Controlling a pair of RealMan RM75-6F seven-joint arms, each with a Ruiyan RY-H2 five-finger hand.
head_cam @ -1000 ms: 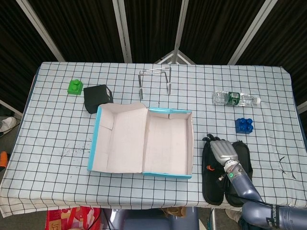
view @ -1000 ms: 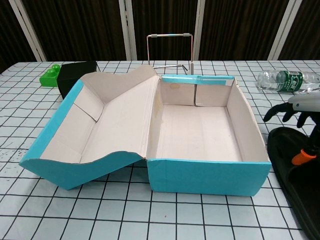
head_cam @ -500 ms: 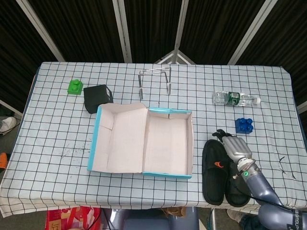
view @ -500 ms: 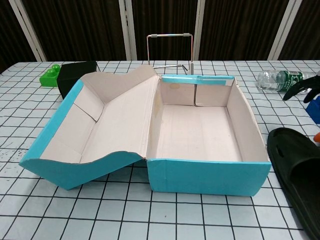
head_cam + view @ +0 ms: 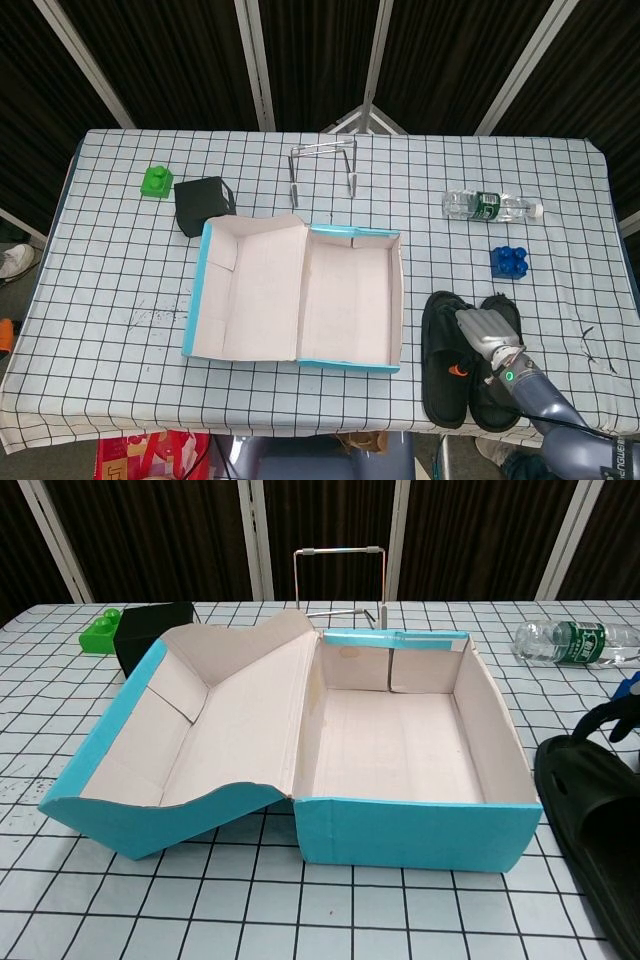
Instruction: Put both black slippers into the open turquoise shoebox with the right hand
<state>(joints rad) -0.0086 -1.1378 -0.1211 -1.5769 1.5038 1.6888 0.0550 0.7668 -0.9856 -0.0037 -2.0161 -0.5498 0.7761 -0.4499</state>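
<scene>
— Where's the right hand (image 5: pixel 487 327)?
— Moving just over the pair of black rubber slippers (image 5: pixel 447 365); whether it grips them, I cannot tell.
— And those slippers?
— On the checked tablecloth (image 5: pixel 120 300), just right of the open turquoise cardboard shoebox (image 5: pixel 352 300)

On my desk (image 5: pixel 100 300) I see the open turquoise shoebox (image 5: pixel 300 290), two black slippers (image 5: pixel 465 365), a water bottle (image 5: pixel 488 206), blue block (image 5: pixel 509 261), green block (image 5: pixel 155 181), black box (image 5: pixel 204 205) and wire stand (image 5: pixel 323 168).
</scene>
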